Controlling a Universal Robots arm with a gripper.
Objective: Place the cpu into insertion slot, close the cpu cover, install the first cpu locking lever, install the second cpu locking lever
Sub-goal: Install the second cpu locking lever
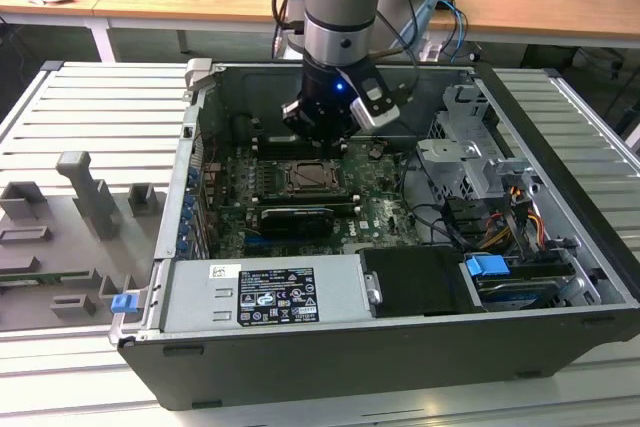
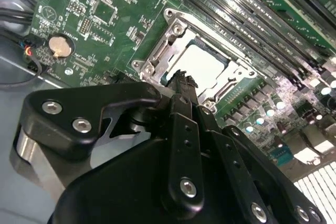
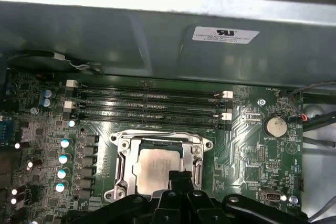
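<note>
Silvery cpu point(image 3: 155, 167) sits in its socket, cpu cover point(image 3: 122, 163) framing it; gripper point(image 2: 181, 85) fingertips pressed together above; risk: slipping could scrape the motherboard point(image 3: 252, 129).

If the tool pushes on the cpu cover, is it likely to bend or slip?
The cpu cover looks like thin metal framing the cpu, so it probably flexes a little. Its shiny surface may let the tool slide.
</note>
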